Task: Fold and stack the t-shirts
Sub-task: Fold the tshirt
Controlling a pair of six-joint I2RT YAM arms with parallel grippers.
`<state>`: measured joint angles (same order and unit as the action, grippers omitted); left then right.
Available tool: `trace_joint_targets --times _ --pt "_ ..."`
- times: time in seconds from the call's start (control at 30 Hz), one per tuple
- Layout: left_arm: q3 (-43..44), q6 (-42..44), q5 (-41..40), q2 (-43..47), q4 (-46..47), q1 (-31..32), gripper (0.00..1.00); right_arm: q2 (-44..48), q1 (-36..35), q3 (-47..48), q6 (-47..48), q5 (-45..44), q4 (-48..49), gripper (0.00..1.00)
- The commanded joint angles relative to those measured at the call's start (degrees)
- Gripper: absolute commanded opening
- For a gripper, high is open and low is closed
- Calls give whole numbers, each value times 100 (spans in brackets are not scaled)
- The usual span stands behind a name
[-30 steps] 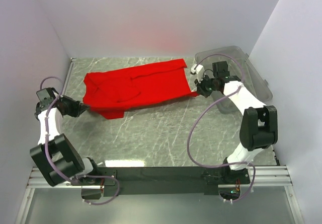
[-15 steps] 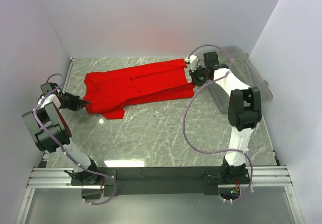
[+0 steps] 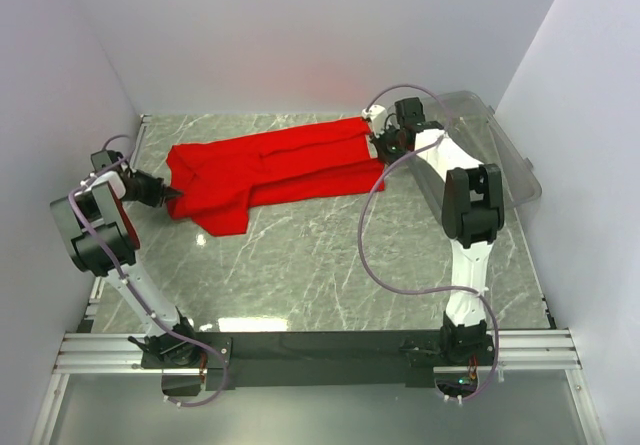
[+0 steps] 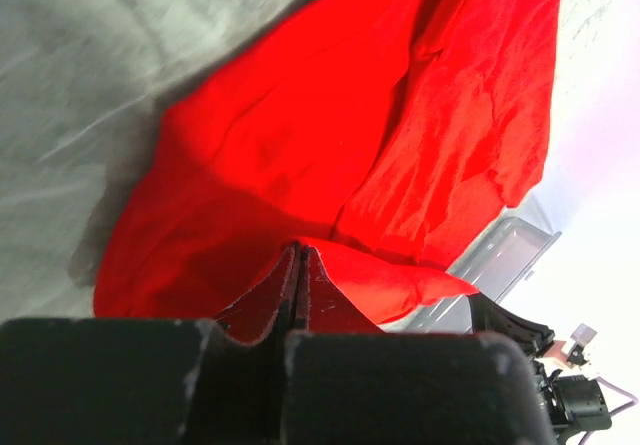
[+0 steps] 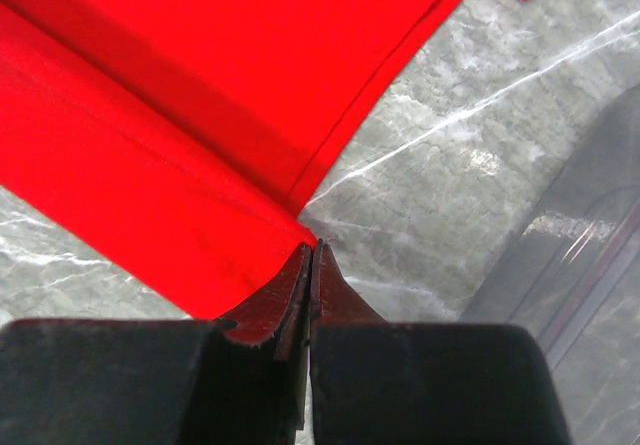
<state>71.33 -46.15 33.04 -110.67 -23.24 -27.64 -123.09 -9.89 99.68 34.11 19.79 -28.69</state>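
The red t-shirt [image 3: 270,170] lies stretched left to right across the far half of the marble table [image 3: 330,265], with a loose flap hanging toward the near left. My left gripper [image 3: 172,194] is at its left end, shut, and red cloth [image 4: 330,135] bunches right at the closed tips [image 4: 300,250]. My right gripper [image 3: 379,151] is at the shirt's right end. In the right wrist view it [image 5: 312,247] is shut on a corner of the cloth [image 5: 150,115], where a folded edge meets the tips.
A clear plastic bin [image 3: 500,155] stands at the back right, just beyond the right arm, and shows at the edge of both wrist views [image 5: 580,265] [image 4: 500,255]. White walls close in the table on three sides.
Both grippers moved toward the back wall, still shut. The right one drew the shirt's near right corner back and left, narrowing the cloth. The left arm swung back with the left end.
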Motion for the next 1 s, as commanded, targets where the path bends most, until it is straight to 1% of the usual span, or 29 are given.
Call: trace_joint_targets --times 0.0,0.5,0.97 --pt "320 80 -104 -130 145 39 1 -127 -30 385 -62 -221 -40 0" --pt "575 10 -201 -306 162 39 1 -584 -180 913 -141 -458 -40 0" --pt "891 -34 -192 -481 145 39 1 -778 -233 1080 -168 -582 -14 2"
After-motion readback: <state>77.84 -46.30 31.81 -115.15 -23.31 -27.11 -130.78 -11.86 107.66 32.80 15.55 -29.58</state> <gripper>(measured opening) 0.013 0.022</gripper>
